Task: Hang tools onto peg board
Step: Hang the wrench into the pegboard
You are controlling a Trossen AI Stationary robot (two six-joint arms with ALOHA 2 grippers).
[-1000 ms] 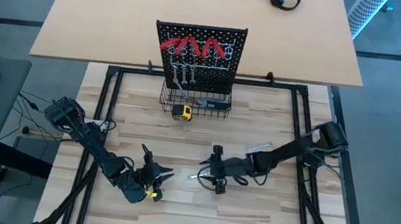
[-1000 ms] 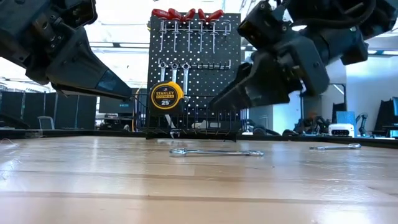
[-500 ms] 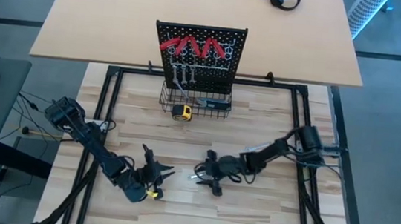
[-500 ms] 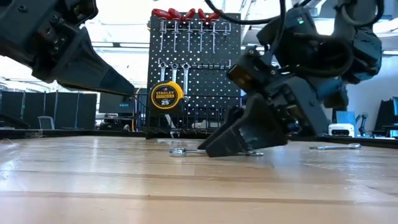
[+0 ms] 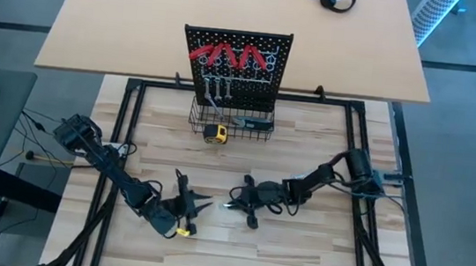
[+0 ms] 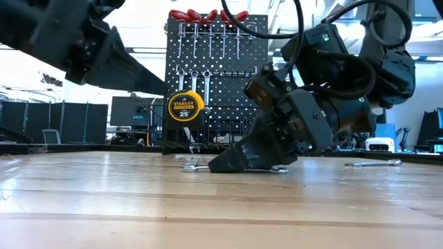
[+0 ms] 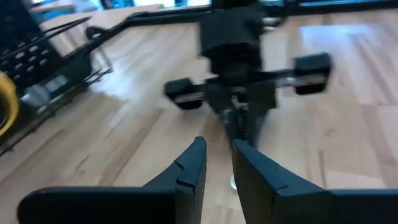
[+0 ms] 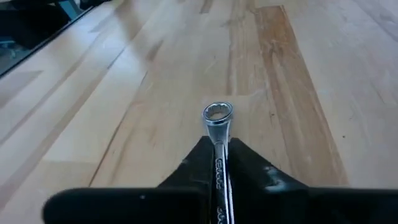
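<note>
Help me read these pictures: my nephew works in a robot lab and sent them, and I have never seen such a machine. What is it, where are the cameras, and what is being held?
Two dark robot arms work at a wooden table. One picture looks straight down from above, one looks level across the table top, and two come from small cameras on the arms' wrists.

At the far side stands the peg board, a black holed panel already carrying red-handled screwdrivers and small wrenches, with a yellow tape measure beside its basket.

The right gripper is down at the table with its jaws closed around a slim silver wrench, whose ring end sticks out ahead. The left gripper hovers close by, facing it, jaws slightly apart and empty. Another wrench lies loose farther off.
</note>
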